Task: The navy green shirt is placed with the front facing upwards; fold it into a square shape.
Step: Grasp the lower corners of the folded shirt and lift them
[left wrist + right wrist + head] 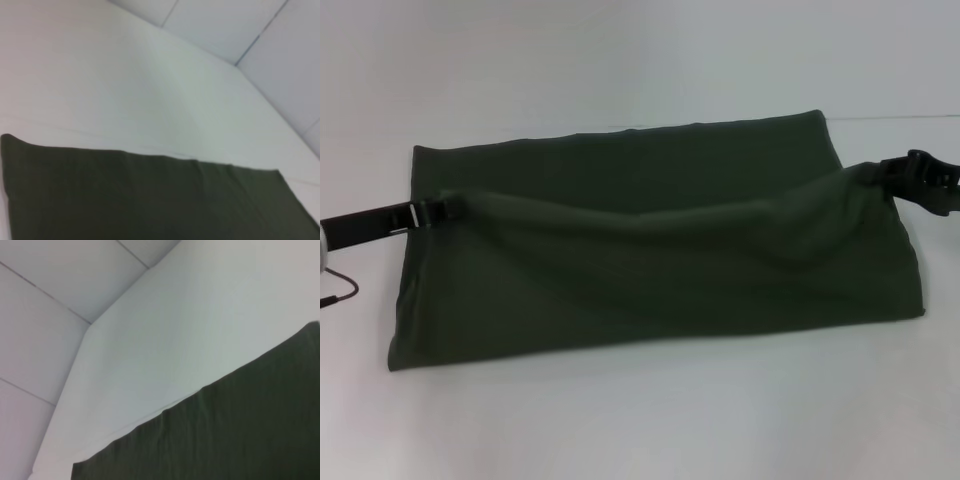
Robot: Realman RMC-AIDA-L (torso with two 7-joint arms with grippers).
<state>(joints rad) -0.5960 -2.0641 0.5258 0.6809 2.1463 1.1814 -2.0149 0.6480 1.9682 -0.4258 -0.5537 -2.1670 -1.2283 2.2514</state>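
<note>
The navy green shirt (pixel 650 240) lies across the white table as a wide dark olive band, its lettering hidden. A front layer is raised off the cloth and sags between two held corners. My left gripper (pixel 448 210) pinches the raised edge at the shirt's left side. My right gripper (pixel 890 172) pinches it at the right side, slightly higher. Both wrist views show only flat olive cloth (pixel 150 200) (pixel 240 430), bare table and pale wall panels, not the fingers.
The white table (pixel 640 410) extends in front of and behind the shirt. A thin dark cable (pixel 340 295) hangs at the far left edge. Pale wall panels (pixel 45 300) rise beyond the table's far edge.
</note>
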